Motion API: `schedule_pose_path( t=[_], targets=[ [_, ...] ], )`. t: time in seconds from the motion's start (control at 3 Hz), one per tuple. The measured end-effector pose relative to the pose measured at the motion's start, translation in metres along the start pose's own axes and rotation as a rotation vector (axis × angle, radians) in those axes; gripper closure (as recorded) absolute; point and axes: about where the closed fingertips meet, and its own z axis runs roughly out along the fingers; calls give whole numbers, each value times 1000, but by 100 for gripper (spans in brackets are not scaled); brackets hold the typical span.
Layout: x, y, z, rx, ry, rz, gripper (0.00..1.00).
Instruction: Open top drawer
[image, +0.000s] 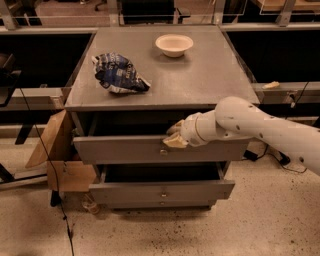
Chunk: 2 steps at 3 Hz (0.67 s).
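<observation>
Item: grey cabinet (200, 85), standing at the centre of the view, its flat top bearing two objects. Top drawer (115, 150): sitting just under the cabinet top and standing pulled partly out toward 6 o'clock, with a dark gap showing behind its front; a small round knob (164, 151) is sitting at the centre of that front. Gripper (174, 137): reaching in from 3 o'clock on a white arm (260, 127) and resting at the upper edge of the top drawer's front, just above the knob, at its 1 o'clock; whether it is clasping the front or merely lying against it cannot be told. Lower drawer (200, 190): lying directly below the top drawer, also standing partly out. White bowl (174, 44): sitting upright on the cabinet top toward 12 o'clock. Crumpled blue-and-white bag (119, 74): lying on the cabinet top at 9 o'clock from its centre, well apart from the bowl. Cardboard box (62, 160): sitting beside the cabinet at 9 o'clock, one flap standing up. Speckled floor (200, 235): running beneath, at 6 o'clock.
</observation>
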Motion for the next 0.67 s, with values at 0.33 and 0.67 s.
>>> schedule_pose_path(
  t=[0.33, 0.67],
  targets=[
    [1, -1, -1, 0, 0, 0, 93],
    [14, 11, -17, -37, 13, -27, 74]
  ],
)
